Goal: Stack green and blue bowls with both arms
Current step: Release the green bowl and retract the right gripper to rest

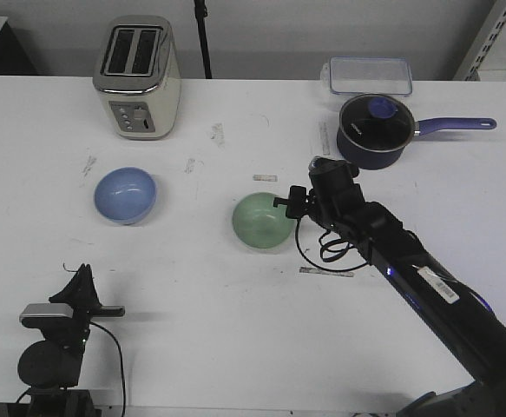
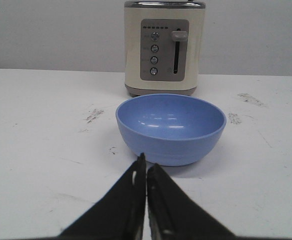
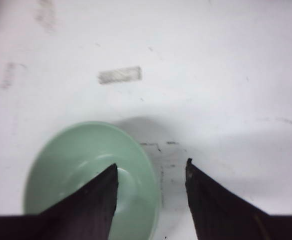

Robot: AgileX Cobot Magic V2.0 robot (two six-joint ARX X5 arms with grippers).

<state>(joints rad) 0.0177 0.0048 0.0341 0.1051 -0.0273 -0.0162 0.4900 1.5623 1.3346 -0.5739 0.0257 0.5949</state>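
Poised over the rim of the green bowl (image 1: 263,222), my right gripper (image 1: 285,201) has its jaws apart, one finger above the bowl's inside and the other outside its wall on the side toward the table's right edge, as the right wrist view shows; I cannot tell whether either finger touches it.

Largest on the white table (image 1: 235,321) is the cream toaster (image 1: 137,76) near the far edge toward the left corner, then the dark saucepan (image 1: 372,130) with its purple handle pointing toward the right edge, and a clear lidded container (image 1: 367,75) behind it at the far edge. My right arm (image 1: 409,269) reaches in from the near right corner toward the table's middle.

Smaller are the two bowls: the blue bowl (image 1: 125,195) sits upright left of centre, in front of the toaster, well apart from the green one at the middle. My left gripper (image 2: 146,167), fingers pressed together and holding nothing, is held still above the table near the near left corner, pointed straight at the blue bowl, which lies ahead of it toward the far edge.

Judging by this, the right arm is the nearer one to the green bowl, and closing on its rim looks like the step in hand; the stacking itself is not yet done.
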